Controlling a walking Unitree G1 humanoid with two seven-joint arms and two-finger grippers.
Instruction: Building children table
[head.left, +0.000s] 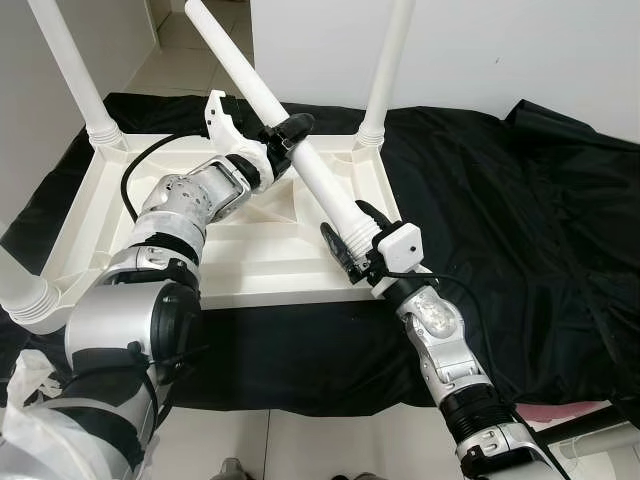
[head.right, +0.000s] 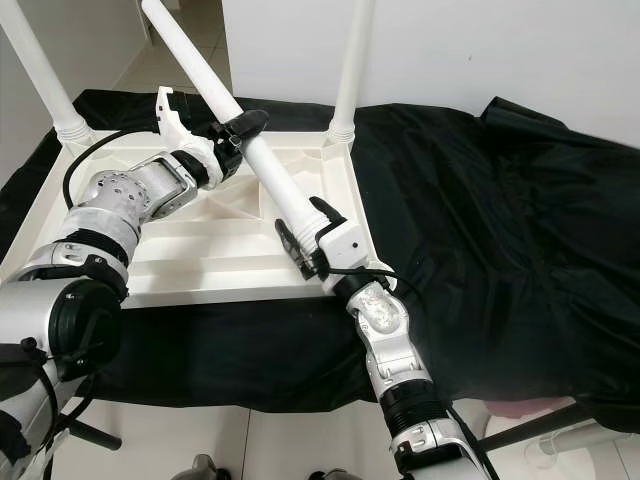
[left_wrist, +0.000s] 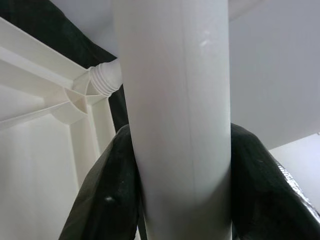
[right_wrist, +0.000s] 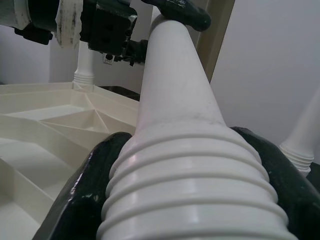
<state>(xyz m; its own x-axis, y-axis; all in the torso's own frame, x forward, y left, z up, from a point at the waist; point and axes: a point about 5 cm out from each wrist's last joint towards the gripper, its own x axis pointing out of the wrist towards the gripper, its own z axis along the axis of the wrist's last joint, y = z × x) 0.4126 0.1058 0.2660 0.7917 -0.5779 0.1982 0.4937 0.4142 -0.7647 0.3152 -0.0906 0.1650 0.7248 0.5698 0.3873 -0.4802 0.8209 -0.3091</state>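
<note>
Left eye view: over the upturned tabletop (head.left: 250, 262), the left gripper (head.left: 283, 138) clamps the loose leg (head.left: 300, 160) mid-shaft while the right gripper (head.left: 352, 240) clamps its threaded end.

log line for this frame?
stage: fourth leg unattached | left claw: shut on table leg mid-shaft | right claw: shut on threaded end | tabletop: upside down, three legs fitted
</note>
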